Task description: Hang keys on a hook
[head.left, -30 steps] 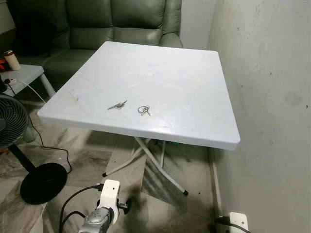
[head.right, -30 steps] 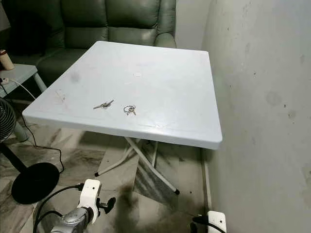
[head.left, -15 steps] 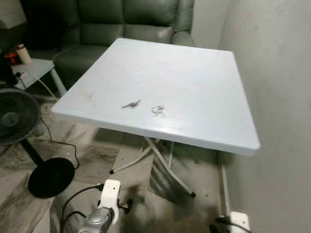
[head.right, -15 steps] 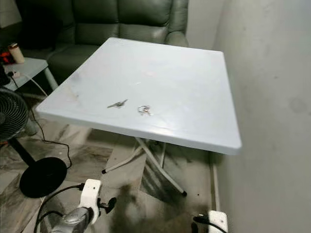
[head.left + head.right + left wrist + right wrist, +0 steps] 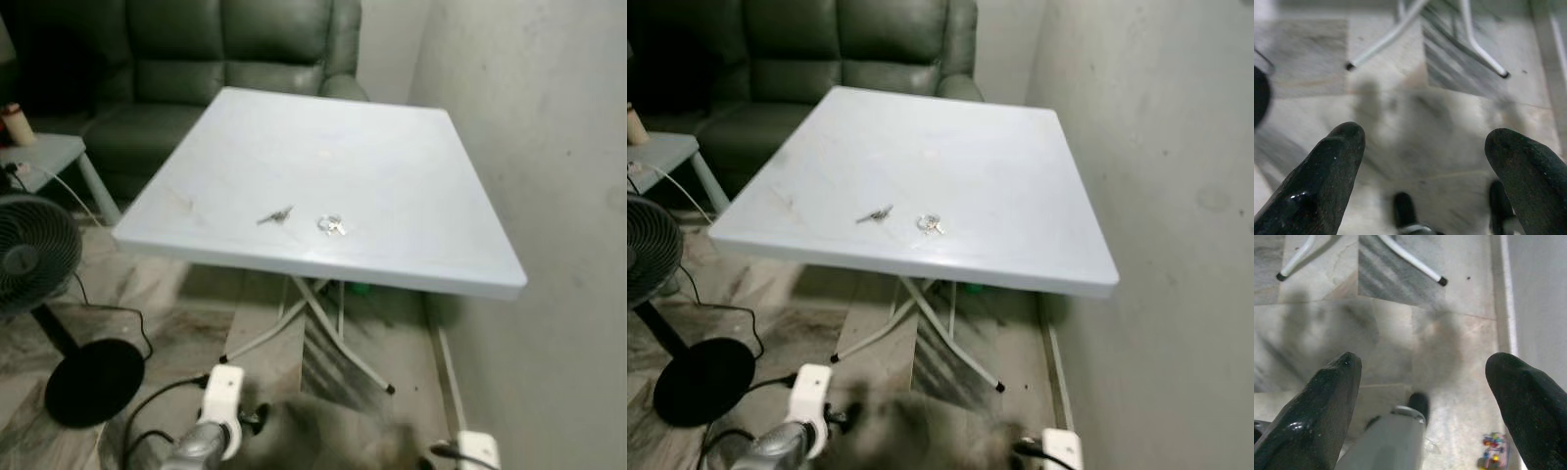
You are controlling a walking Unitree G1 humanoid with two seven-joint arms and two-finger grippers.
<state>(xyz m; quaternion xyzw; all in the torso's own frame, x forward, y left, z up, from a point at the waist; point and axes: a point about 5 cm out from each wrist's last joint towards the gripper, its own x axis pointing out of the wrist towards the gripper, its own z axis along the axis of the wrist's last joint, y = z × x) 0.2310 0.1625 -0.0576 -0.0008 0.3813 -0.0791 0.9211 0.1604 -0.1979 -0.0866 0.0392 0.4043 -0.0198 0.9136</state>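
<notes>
A small silver key (image 5: pixel 275 214) and a key ring with keys (image 5: pixel 330 225) lie a short way apart near the front edge of the white folding table (image 5: pixel 323 137). My left arm (image 5: pixel 214 421) hangs low in front of the table, well below its top. In the left wrist view the left gripper (image 5: pixel 1425 137) is open over the tiled floor, with nothing between its black fingers (image 5: pixel 1327 171). The right gripper (image 5: pixel 1425 361) is likewise open above the floor, its fingers (image 5: pixel 1322 401) wide apart and empty.
A plain wall (image 5: pixel 549 147) runs close along the table's right side. A green sofa (image 5: pixel 235 49) stands behind the table. A standing fan (image 5: pixel 34 259) and a small side table (image 5: pixel 44 152) are at the left. The white mount on my right arm shows by the wall.
The whole view has shifted and blurred a little, so the camera moved. The keys lie where they were on the table, and the left arm still hangs low.
</notes>
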